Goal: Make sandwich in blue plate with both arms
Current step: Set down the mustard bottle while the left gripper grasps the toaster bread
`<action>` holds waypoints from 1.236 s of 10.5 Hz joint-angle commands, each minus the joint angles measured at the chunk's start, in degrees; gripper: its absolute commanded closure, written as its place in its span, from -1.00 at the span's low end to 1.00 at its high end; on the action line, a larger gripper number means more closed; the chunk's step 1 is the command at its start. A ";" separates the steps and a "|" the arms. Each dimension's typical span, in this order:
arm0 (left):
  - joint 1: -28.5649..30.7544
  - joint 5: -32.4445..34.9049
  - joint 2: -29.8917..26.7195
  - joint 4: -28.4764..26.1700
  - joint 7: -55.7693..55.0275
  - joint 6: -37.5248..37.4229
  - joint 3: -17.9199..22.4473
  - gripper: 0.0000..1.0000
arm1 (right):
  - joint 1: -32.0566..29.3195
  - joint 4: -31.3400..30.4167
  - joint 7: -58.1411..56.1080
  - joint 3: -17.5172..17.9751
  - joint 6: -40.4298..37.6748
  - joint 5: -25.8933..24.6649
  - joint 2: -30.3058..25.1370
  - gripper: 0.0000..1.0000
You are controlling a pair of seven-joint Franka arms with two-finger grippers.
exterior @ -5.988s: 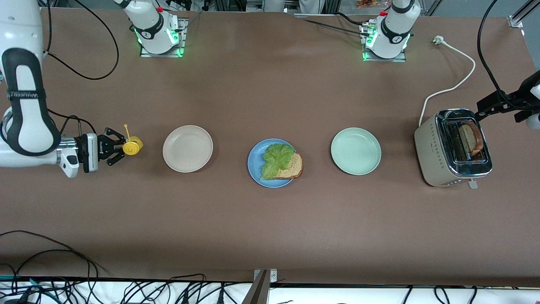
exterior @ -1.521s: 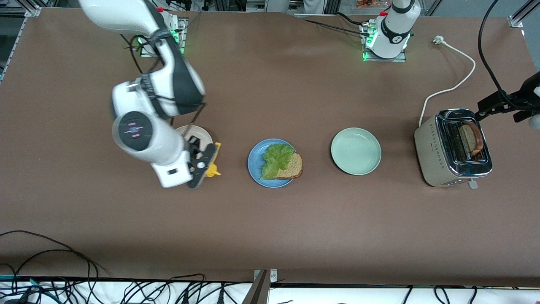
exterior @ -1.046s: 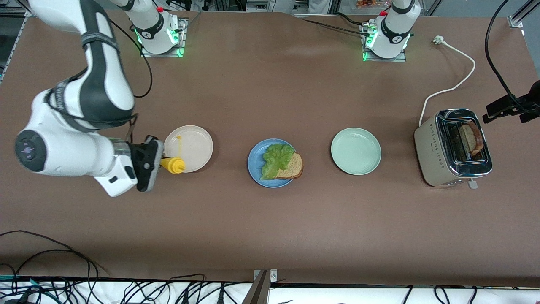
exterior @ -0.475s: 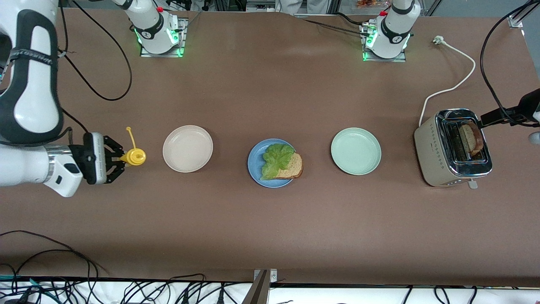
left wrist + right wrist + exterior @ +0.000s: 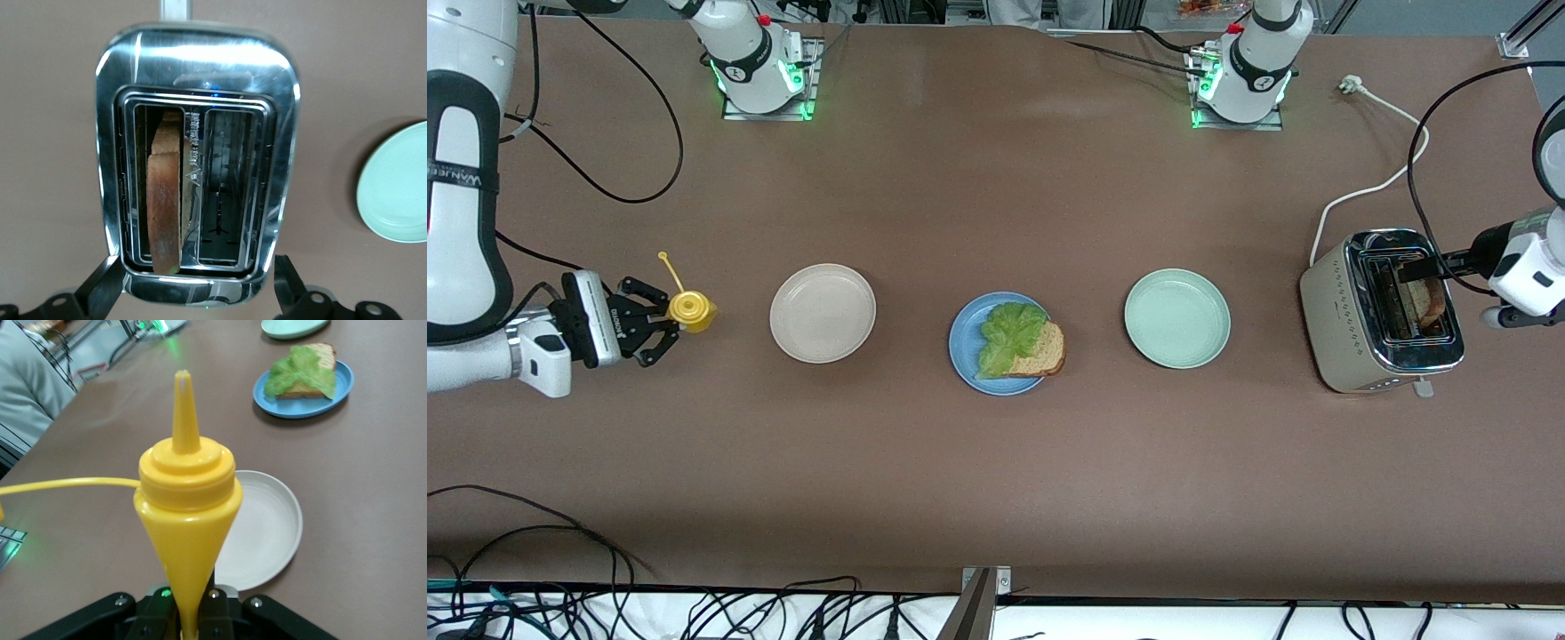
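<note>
Front view of the sandwich build: the blue plate (image 5: pixel 963 354) is sitting at frame centre between a cream plate (image 5: pixel 823 313) and a pale green plate (image 5: pixel 1176 318), carrying one slice of wholegrain bread (image 5: pixel 1040 350) with a lettuce leaf (image 5: pixel 1009 336) lying partly over it (no top slice is in place, so the sandwich is standing half-made). At mid-left of the frame the right gripper (image 5: pixel 660 320) is clenching a yellow squeeze bottle (image 5: pixel 690 309), its nozzle pointing upward in the right wrist view. At the right edge the left gripper (image 5: pixel 1414 269) is hovering with jaws spread wide over the chrome toaster (image 5: pixel 1360 356), where the second bread slice (image 5: pixel 165 200) is standing in one slot. The step in hand appears to be fetching that slice; the next move is calling for a descent until the fingers are straddling its crust, then a closing and a straight lift.
</note>
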 commanded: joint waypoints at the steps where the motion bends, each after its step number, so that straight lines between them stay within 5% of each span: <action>1: 1.03 1.11 2.01 -0.41 0.87 1.26 -0.20 -1.00 | -3.74 -6.97 -9.14 0.96 -0.54 3.19 2.06 0.83; 3: 1.03 1.11 2.01 -0.50 0.78 1.17 -0.20 -0.87 | -5.50 -6.97 -15.02 0.96 0.42 3.28 6.44 0.83; 5: 1.03 2.33 1.93 -1.12 0.87 0.73 -0.20 0.28 | -6.47 -6.88 -20.74 0.96 1.21 3.28 9.09 0.83; 9: 1.03 2.34 1.66 -3.49 1.04 0.73 -0.20 0.51 | -9.27 -6.62 -29.55 1.22 0.51 4.59 12.34 0.81; 12: 1.12 2.43 1.14 -2.97 2.18 0.64 -0.20 1.00 | -9.72 -6.53 -31.31 1.31 0.07 6.96 13.15 0.79; 13: 1.12 2.60 0.70 -2.79 3.31 0.64 -0.20 1.00 | -9.81 -6.53 -31.23 1.31 0.07 7.06 13.32 0.40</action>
